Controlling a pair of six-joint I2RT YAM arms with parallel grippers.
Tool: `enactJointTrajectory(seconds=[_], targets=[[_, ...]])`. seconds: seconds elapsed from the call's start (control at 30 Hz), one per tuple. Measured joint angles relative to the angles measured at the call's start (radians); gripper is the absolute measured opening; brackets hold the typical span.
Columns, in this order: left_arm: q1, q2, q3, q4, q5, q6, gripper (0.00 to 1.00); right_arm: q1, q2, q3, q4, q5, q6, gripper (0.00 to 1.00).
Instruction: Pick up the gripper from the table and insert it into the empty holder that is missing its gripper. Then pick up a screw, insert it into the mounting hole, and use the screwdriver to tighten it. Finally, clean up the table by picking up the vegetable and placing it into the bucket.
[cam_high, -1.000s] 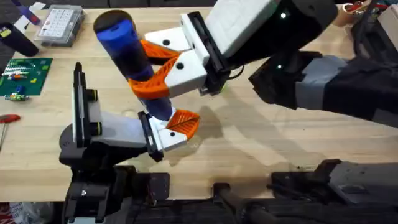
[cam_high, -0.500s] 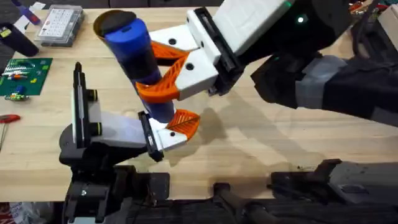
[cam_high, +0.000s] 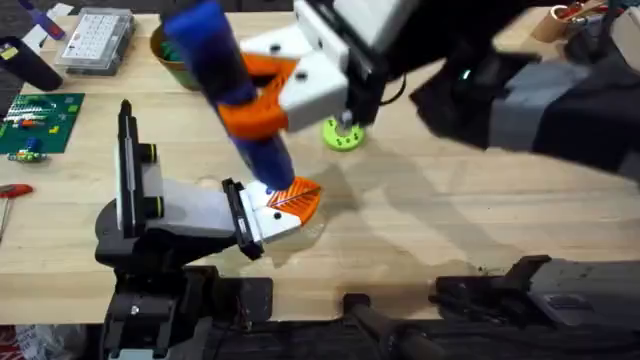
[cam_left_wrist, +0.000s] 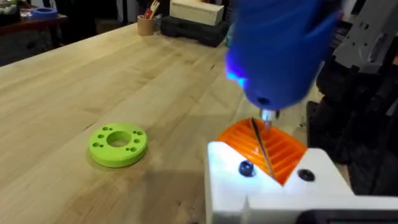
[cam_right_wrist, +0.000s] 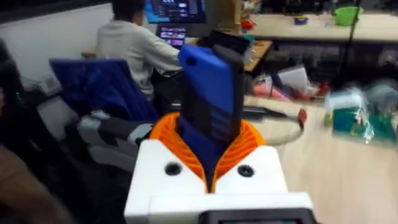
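The right gripper (cam_high: 262, 95), white with orange ribbed pads, is clenched around the thick blue cylindrical power screwdriver (cam_high: 225, 85), holding it tilted above the pale wooden table (cam_high: 420, 230). In the right wrist view the screwdriver's blue body (cam_right_wrist: 211, 102) rises between the two orange pads (cam_right_wrist: 171, 140) that press on it from either side. Its thin metal tip (cam_left_wrist: 261, 146) points down at the left gripper (cam_high: 285, 205), which lies low on the table with its orange pads together; whether anything sits between them cannot be told. A flat bright-green round disc with holes (cam_high: 343, 134) lies on the table just beside the right gripper and apart from the left one. The round orange-tan bucket (cam_high: 170, 55) stands at the far side of the table, partly hidden behind the screwdriver, near a clear plastic compartment box (cam_high: 95, 40). A green circuit board (cam_high: 38, 122) lies at the table's left edge.
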Motion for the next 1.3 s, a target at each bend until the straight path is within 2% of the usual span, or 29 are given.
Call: enactJointTrajectory(seconds=[0.23,0.4,0.53,0.7,0.9,1.03,1.13,1.3], targets=[[0.0,0.0,0.0,0.0,0.0,0.0,0.004,-0.093,0.0,0.241,-0.684,0.045,-0.249,0.015],[0.0,0.0,0.0,0.0,0.0,0.0,0.004,-0.145,0.0,0.429,-1.179,0.24,-0.495,0.014],[0.0,0.0,0.0,0.0,0.0,0.0,0.004,-0.175,0.0,0.538,-1.465,0.461,-0.694,0.014],[0.0,0.0,0.0,0.0,0.0,0.0,0.004,-0.215,0.0,0.581,-1.614,0.756,-0.908,0.014],[0.0,0.0,0.0,0.001,-0.002,0.001,0.004,-0.275,0.004,0.582,-1.773,1.01,-1.177,0.014],[0.0,0.0,0.0,0.002,-0.009,0.017,0.004,-0.323,0.053,0.592,-1.884,1.131,-1.362,0.014],[0.0,0.0,0.0,0.006,-0.026,0.028,0.004,-0.369,0.138,0.593,-1.967,1.198,-1.5,0.014],[0.0,0.0,0.0,0.017,-0.084,0.035,0.004,-0.43,0.283,0.592,-1.926,1.259,-1.646,0.014]])
